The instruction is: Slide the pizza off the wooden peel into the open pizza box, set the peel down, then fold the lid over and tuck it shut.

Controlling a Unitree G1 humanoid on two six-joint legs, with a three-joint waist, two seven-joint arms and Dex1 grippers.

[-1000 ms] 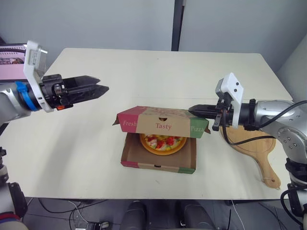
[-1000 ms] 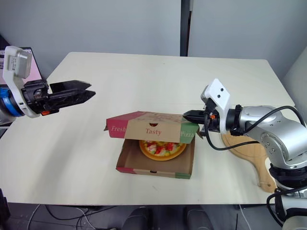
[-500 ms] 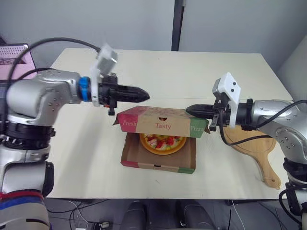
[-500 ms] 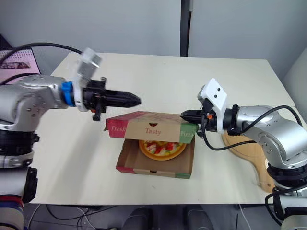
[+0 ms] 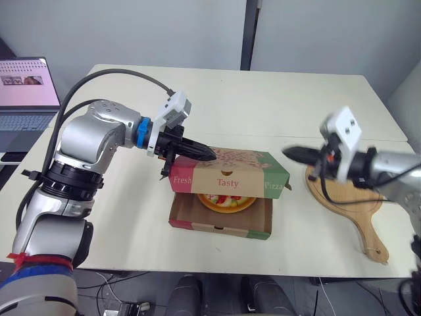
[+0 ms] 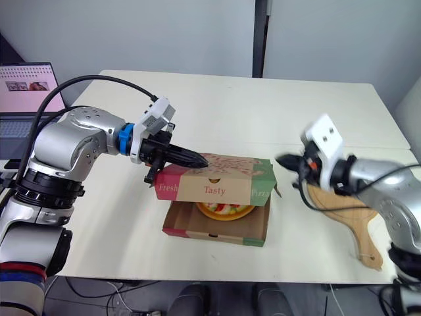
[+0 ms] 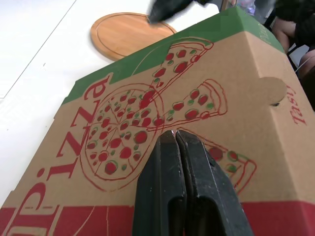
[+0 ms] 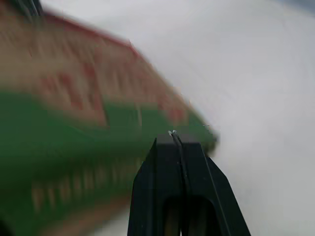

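The pizza box point(image 5: 221, 226) sits mid-table with its printed lid point(image 5: 230, 172) folded down over the base. A gap stays open at the front, and the pizza point(image 5: 220, 201) shows through it. My left gripper point(image 5: 210, 157) is shut, its tip resting on the lid's top near the left end; the left wrist view shows the closed fingertips point(image 7: 170, 142) on the printed pizza drawing. My right gripper point(image 5: 287, 153) is shut and hangs clear of the box's right end, holding nothing. The round wooden peel point(image 5: 348, 197) lies flat on the table, right of the box.
A laptop point(image 5: 26, 85) with its screen lit stands off the table's left edge. The white table point(image 5: 263, 99) stretches bare behind the box. The peel's handle point(image 5: 371, 240) points toward the front right corner.
My left gripper shut and swung in from the left onto the lid's top. My right gripper drew back to the right, off the lid's right end.
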